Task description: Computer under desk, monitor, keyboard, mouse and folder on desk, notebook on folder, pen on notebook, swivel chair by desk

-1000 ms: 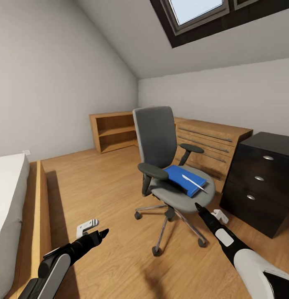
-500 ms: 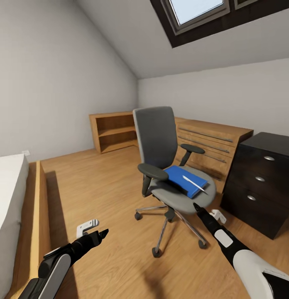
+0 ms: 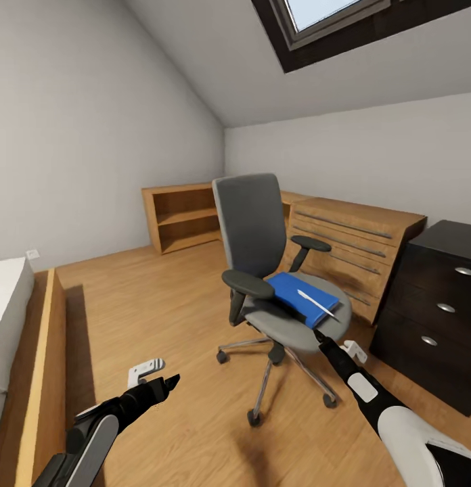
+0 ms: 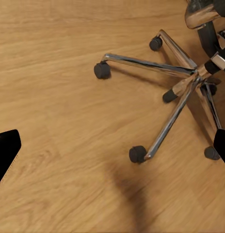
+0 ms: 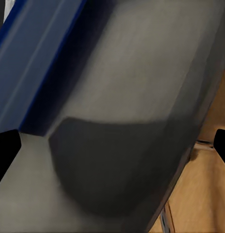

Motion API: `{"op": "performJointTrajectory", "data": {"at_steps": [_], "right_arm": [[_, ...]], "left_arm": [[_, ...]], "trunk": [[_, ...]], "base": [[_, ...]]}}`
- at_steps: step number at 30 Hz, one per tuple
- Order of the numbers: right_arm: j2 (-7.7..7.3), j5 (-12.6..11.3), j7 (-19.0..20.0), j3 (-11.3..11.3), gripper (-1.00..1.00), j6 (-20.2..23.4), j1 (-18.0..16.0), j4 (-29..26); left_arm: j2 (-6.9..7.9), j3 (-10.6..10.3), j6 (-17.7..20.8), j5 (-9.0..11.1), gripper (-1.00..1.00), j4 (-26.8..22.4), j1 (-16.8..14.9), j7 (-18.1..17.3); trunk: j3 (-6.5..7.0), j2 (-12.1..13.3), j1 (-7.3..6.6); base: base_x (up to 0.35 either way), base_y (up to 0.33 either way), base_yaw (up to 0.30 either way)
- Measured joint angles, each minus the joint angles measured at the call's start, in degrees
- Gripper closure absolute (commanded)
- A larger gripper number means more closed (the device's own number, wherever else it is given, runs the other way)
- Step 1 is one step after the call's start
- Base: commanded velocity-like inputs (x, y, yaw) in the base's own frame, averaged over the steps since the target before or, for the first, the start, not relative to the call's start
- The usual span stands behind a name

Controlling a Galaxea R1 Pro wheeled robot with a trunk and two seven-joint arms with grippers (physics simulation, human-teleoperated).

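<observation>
Head view: grey swivel chair with tall grey back, black padded armrests and metal star base on castors [image 3: 266, 270] stands mid-room on the light wood plank floor [image 3: 161, 304]. Flat bright blue rectangular folder [image 3: 300, 297] lies on the grey seat, toward the seat's right side. Thin pale silvery pen [image 3: 315, 303] lies on top of the folder, slanted. A notebook under the pen cannot be made out.

Right of the chair: dark drawer unit with round silver knobs [image 3: 438, 311], part of the black surface. Behind the chair: light wooden low cabinets with slatted drawer fronts [image 3: 350, 247] and an open wooden shelf unit [image 3: 181, 216] against the grey wall. Wood-framed bed with white mattress [image 3: 19, 338] at left edge. Skylight [image 3: 323, 13] in sloped ceiling.

Right pincer [image 3: 318, 336] is just at the front edge of the chair seat, near the folder, not touching it. In the right wrist view its dark fingertips [image 5: 7, 150] sit far apart at the frame edges, so spread, nothing between them; blurred seat and the folder's blue edge [image 5: 40, 58] close ahead.

Left pincer [image 3: 169, 383] hovers well above the floor, left of the chair base. Left wrist view shows the chrome star base and castors [image 4: 175, 102] on the planks, fingertips [image 4: 6, 150] wide apart, spread and empty.
</observation>
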Motion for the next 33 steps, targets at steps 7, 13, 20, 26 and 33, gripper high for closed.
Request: {"op": "performJointTrajectory", "data": {"at_steps": [7,13,20,26,33], "right_arm": [[0.1,0.1,-0.1,-1.1,-1.0,0.0,0.0,0.1],[0.12,0.0,0.1,0.0,-1.0,0.0,0.0,0.0],[0.1,0.0,0.0,-0.1,-1.0,0.0,0.0,0.0],[0.07,0.0,0.0,-0.2,-1.0,-0.1,0.0,-0.1],[0.03,0.0,0.0,-0.2,-1.0,-0.1,0.0,-0.1]], "left_arm": [[0.0,0.0,0.0,0.0,-1.0,0.0,0.0,0.0],[0.0,-0.1,0.1,0.0,-1.0,0.0,0.0,0.0],[0.0,-0.1,0.1,0.0,-1.0,0.0,0.0,0.0],[0.0,-0.1,0.1,0.0,-1.0,0.0,0.0,0.0],[0.0,-0.1,0.1,0.0,-1.0,0.0,0.0,0.0]], "trunk": [[0.0,0.0,0.0],[0.0,0.0,0.0],[0.0,0.0,0.0],[0.0,0.0,0.0],[0.0,0.0,0.0]], "base": [[0.321,0.0,0.218],[0.315,0.0,0.046],[0.255,0.0,0.001],[0.308,0.0,0.0],[0.32,0.0,0.0]]}}
